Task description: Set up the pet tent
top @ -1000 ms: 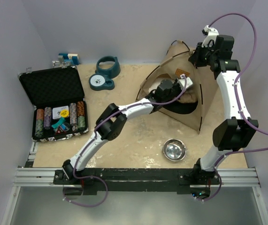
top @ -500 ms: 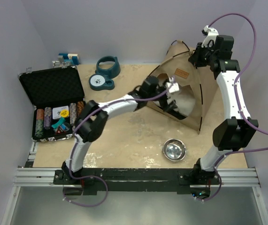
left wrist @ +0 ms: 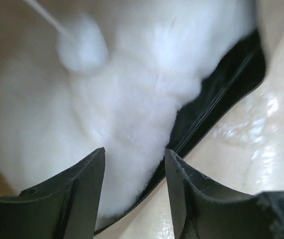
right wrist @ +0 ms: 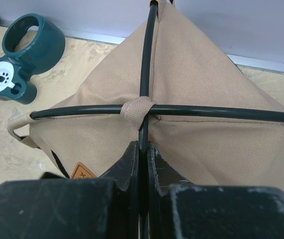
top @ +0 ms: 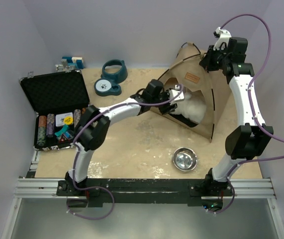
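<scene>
1. The pet tent (top: 209, 102) stands on the far right of the table (top: 132, 144), its rounded entrance facing left.
2. The right end effector (right wrist: 142, 149) is pressed together on a dark pole (right wrist: 146, 64) at the tent's peak, just below where the poles cross.
3. The left end effector (left wrist: 134, 157) is spread at the entrance, gripping nothing, with a white fluffy cushion (left wrist: 132, 89) and a pom-pom (left wrist: 82, 47) just beyond it.
4. A steel bowl (top: 184, 159) sits near the tent's front.

Left wrist view. My jaws stand apart at the lower edge, nothing between them. Beyond them: white plush padding (left wrist: 127, 104), a blurred white pom-pom (left wrist: 82, 44) on a thin cord, the pet tent's black lining (left wrist: 222, 93), and pale table (left wrist: 263, 144) at right.
</scene>
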{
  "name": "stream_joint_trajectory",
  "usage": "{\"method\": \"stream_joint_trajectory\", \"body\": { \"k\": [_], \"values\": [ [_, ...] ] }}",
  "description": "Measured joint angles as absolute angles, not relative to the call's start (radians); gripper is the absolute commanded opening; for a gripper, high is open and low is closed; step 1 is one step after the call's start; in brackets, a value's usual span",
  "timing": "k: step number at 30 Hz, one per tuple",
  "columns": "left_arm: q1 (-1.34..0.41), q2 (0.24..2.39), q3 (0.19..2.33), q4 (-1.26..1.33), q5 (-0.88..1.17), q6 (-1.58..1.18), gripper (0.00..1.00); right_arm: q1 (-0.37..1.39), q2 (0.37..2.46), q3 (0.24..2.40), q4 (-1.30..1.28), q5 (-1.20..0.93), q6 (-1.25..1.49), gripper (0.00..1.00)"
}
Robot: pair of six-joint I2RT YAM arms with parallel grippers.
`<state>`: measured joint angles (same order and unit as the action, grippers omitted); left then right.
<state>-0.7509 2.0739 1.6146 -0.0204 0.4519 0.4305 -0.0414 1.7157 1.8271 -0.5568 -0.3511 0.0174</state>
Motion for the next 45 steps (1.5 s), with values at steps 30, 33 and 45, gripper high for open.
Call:
{"method": "stream_joint_trajectory", "body": {
  "k": [30, 33, 45],
  "values": [
    [-0.515, 1.636, 1.393, -0.279, 0.76, 0.301, 1.0, 0.008, 1.677, 1.884, -0.63, -0.464, -0.047, 0.74],
    [-0.424, 1.644, 1.393, -0.391, 0.853, 0.361, 0.96, 0.01, 1.65, 1.863, -0.633, -0.462, -0.057, 0.73],
    [-0.584, 1.76, 1.493, -0.501, 0.888, 0.45, 0.92, -0.028, 1.648, 1.828, -0.614, -0.416, -0.072, 0.71]
  ]
}}
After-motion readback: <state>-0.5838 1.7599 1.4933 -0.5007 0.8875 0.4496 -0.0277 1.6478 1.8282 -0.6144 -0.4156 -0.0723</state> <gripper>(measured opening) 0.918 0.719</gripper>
